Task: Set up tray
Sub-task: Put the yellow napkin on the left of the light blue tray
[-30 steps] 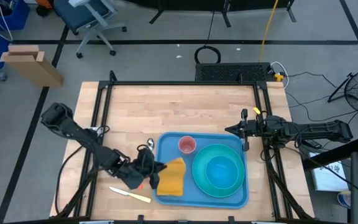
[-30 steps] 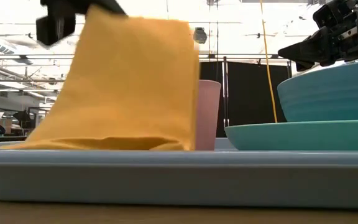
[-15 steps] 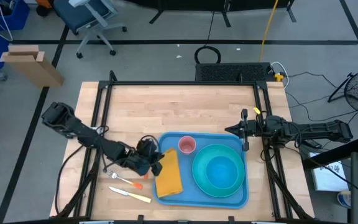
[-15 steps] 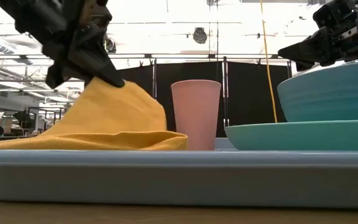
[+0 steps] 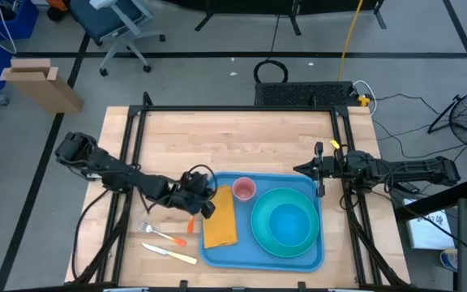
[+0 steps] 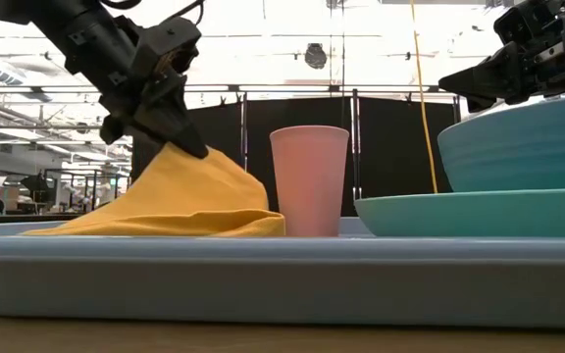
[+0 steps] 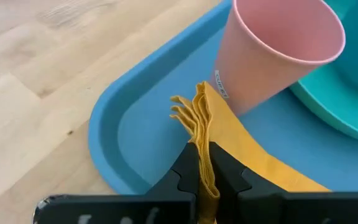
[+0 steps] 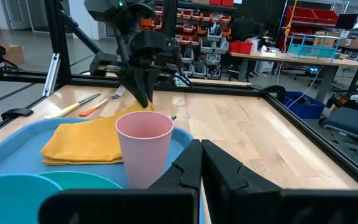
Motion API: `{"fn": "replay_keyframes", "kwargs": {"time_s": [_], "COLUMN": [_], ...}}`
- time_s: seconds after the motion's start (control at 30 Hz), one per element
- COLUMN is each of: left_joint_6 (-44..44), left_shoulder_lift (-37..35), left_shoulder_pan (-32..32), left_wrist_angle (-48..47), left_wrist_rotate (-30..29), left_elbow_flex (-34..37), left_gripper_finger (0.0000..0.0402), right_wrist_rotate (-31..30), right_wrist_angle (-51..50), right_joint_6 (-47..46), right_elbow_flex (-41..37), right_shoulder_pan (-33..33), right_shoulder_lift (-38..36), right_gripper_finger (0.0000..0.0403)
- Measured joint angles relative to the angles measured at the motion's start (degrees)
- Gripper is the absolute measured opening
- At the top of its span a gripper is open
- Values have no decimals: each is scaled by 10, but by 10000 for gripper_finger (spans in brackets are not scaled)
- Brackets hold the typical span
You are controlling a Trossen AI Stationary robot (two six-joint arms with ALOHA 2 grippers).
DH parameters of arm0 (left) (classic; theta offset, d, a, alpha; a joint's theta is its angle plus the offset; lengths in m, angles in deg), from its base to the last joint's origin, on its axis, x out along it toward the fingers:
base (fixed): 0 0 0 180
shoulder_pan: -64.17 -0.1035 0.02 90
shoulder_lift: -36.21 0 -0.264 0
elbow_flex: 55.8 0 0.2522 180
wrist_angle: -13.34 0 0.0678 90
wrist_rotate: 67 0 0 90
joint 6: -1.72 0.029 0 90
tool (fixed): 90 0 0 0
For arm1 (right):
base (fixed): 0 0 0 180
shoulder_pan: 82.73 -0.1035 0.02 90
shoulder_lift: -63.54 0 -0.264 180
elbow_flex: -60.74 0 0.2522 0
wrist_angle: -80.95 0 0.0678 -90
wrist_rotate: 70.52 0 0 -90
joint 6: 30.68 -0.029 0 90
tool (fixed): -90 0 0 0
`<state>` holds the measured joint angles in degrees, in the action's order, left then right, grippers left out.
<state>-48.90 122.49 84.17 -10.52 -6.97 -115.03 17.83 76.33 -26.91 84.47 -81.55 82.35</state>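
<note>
The left gripper (image 7: pixel 205 180) is pinching one corner of the yellow napkin (image 5: pixel 220 221), laying it on the tray (image 5: pixel 217 258) beside the pink cup (image 5: pixel 243 190). Next move: release and withdraw. The right gripper (image 5: pixel 308 169), fingers together, is waiting at the tray's far edge.

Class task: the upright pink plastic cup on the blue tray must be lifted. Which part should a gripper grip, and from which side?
Grip the pink plastic cup across its open rim, from above: it stands upright with the folded yellow cloth and teal bowl crowding its sides.
</note>
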Motion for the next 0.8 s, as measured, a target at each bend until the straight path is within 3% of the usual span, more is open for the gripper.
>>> {"fn": "replay_keyframes", "kwargs": {"time_s": [0.2,0.43,0.8], "left_joint_6": [26,77,114], "left_shoulder_lift": [29,98,102], "left_shoulder_pan": [-13,-37,-70], "left_wrist_angle": [14,99,83], "left_wrist_rotate": [32,82,93], "left_elbow_flex": [0,-1,0], "left_gripper_finger": [13,13,15], "right_wrist_rotate": [0,0,-1], "right_wrist_angle": [-1,-5,-8], "right_joint_6": [0,0,3], "right_elbow_flex": [0,0,0], "right_shoulder_pan": [0,0,0], "right_shoulder_lift": [0,0,0], "right_gripper_finger": [0,0,0]}}
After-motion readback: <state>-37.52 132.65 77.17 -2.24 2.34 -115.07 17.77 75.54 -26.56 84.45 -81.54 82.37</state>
